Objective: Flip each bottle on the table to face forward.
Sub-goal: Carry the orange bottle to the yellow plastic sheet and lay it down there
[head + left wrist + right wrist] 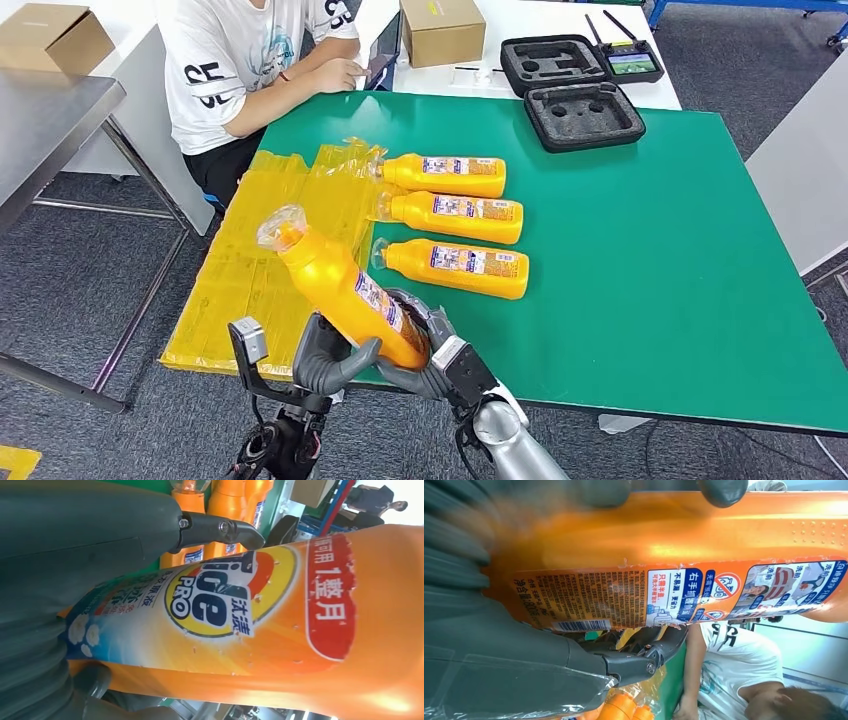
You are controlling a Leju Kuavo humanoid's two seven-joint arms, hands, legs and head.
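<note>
A glossy orange plastic detergent bottle (345, 285), judged full, heavy and slippery, is gripped at its base by left hand (325, 362) and right hand (435, 352) fingers, near the green table (650, 280) edge.

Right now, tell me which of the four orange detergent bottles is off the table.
The orange detergent bottle held tilted between the left hand and right hand at the green table's near edge. The other three bottles lie on their sides in a row.

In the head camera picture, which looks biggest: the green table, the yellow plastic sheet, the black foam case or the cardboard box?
1. Green table
2. Yellow plastic sheet
3. Black foam case
4. Cardboard box
</note>
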